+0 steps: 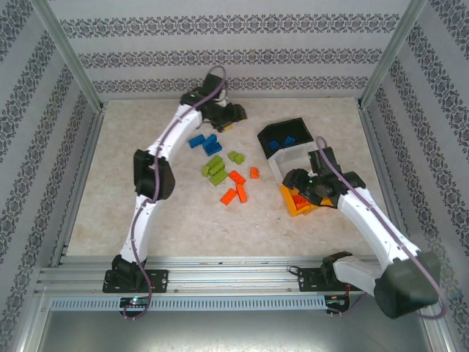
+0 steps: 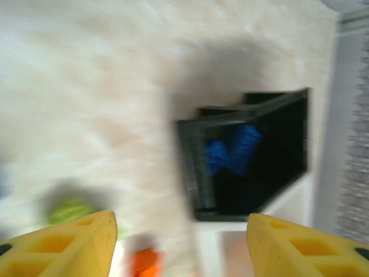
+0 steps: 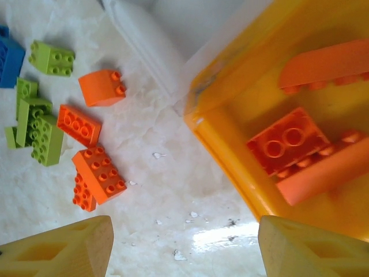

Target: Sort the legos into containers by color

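Loose legos lie mid-table: blue ones (image 1: 205,141), lime green ones (image 1: 216,169) and orange ones (image 1: 236,192). The containers stand in a row at the right: a black bin (image 1: 297,126) with blue bricks (image 2: 233,149) inside, a white bin (image 1: 294,157), and an orange-yellow bin (image 3: 230,144) with orange bricks (image 3: 288,141) in it. My left gripper (image 1: 233,116) is at the far back and open, its blurred yellow fingers (image 2: 69,242) apart with nothing between them. My right gripper (image 3: 184,248) hovers open over bare table beside the orange-yellow bin, empty.
Patterned walls and metal posts enclose the table (image 1: 165,215) on three sides. In the right wrist view, orange bricks (image 3: 98,173) and green bricks (image 3: 40,130) lie left of the gripper. The table's left and front parts are bare.
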{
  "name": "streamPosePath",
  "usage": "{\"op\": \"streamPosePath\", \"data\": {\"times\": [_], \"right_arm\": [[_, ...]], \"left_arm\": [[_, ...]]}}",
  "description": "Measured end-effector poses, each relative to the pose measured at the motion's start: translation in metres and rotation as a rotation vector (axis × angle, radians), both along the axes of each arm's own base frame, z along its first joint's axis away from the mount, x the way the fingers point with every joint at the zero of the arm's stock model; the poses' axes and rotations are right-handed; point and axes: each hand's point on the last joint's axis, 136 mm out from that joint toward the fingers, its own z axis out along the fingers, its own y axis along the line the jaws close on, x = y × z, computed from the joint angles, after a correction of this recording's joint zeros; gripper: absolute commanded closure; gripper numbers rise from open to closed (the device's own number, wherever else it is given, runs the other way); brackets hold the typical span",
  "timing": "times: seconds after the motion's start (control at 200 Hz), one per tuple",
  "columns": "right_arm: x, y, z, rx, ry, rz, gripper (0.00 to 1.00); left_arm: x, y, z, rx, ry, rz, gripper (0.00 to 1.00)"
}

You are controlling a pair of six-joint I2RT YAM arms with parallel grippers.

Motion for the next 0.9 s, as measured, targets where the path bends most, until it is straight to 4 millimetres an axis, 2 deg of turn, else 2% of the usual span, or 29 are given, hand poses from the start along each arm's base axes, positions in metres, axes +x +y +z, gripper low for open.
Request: {"op": "streamPosePath", "data": {"times": [0.08,0.15,0.25,0.325,0.415,0.655,0.769,0.899], "right_arm": [[0.006,0.017,-0.004,-0.008,0.026,0.048,0.32],[0.012,0.032,-0.006,-0.016,0.039,0.092,0.31],[0.021,0.05,-0.005,-0.021,0.047,0.143,0.31],[0.029,0.061,-0.003,-0.022,0.044,0.176,0.31],[0.035,0.068,0.0,-0.018,0.04,0.197,0.3],[0.032,0.067,0.0,-0.031,0.052,0.214,0.3],[0.029,0.066,-0.001,-0.04,0.065,0.221,0.3],[0.029,0.065,0.0,-0.049,0.068,0.237,0.3]], "left_arm": [[-0.011,0.049,0.004,0.147,0.003,0.015,0.36],[-0.021,0.088,-0.004,0.241,0.042,0.024,0.36],[-0.029,0.127,-0.027,0.329,0.117,0.031,0.36],[-0.032,0.147,-0.046,0.372,0.17,0.025,0.36],[-0.031,0.154,-0.065,0.387,0.203,0.005,0.34],[-0.026,0.145,-0.108,0.361,0.277,-0.015,0.2],[-0.017,0.141,-0.114,0.34,0.274,0.0,0.17],[-0.005,0.139,-0.109,0.329,0.247,0.026,0.16]]}}
